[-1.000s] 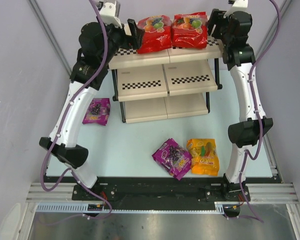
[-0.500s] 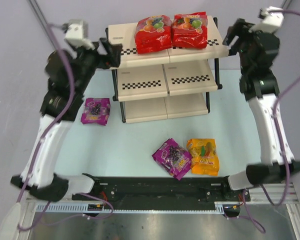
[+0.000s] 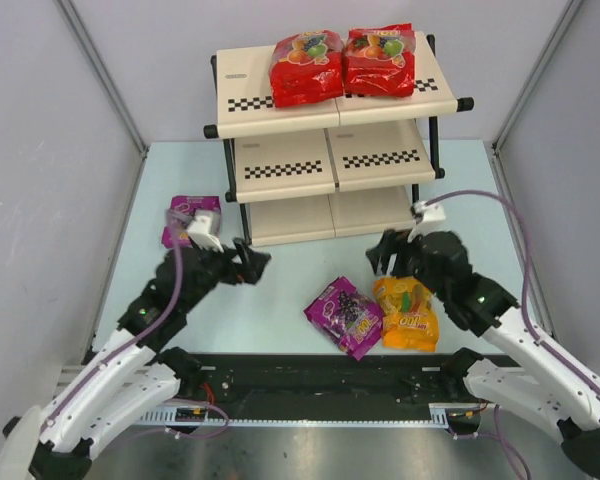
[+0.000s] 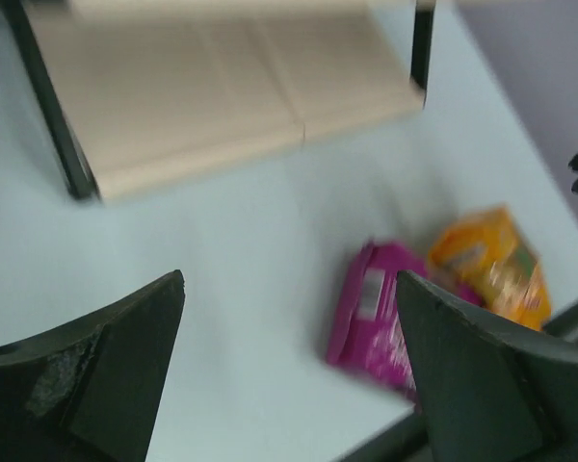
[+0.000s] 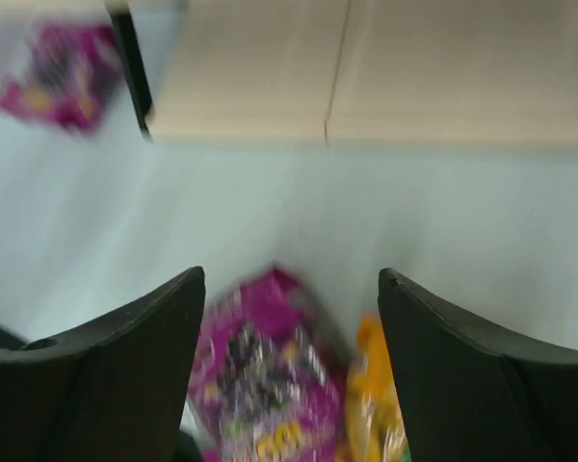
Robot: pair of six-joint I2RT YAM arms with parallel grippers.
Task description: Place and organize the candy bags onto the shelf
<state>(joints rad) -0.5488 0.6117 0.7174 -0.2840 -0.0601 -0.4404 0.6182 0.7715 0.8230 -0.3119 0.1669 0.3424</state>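
**Containers.** The three-tier rack of cream panels with checkered strips and a black tube frame point(image 3: 280, 115) stands in the upper centre of the top view. Its top tier holds 2 glossy red fruit-print pouches: the left red pouch point(image 3: 306, 67) and the right red pouch point(image 3: 379, 60), side by side and touching. The left one's near edge lies over the checkered strip.

**On the table.** 3 pouches lie on the pale blue table point(image 3: 280, 290). A purple pouch point(image 3: 185, 212) sits just left of the rack's lower left post, partly hidden by the left wrist camera. A second purple pouch point(image 3: 344, 316) and an orange-yellow pouch point(image 3: 405, 314) lie in the lower centre, edges touching.

**Edges and room.** Bare table shows between the rack's front and the lower-centre pair. The left gripper point(image 3: 252, 262) hangs over this strip at centre left. The right gripper point(image 3: 382, 252) hangs at centre right, just above the orange-yellow pouch and near the rack's lower right post.

**Tools.** Both wrist views show the fingers spread wide with nothing between them. The right wrist view is blurred; the second purple pouch shows between its fingers, lower down on the table.

**Change.** 0.5 s earlier both arms stood raised beside the top tier, 1 at each end. Both have now dropped lower but still hang above the table in front of the rack. All 5 pouches lie where they did.
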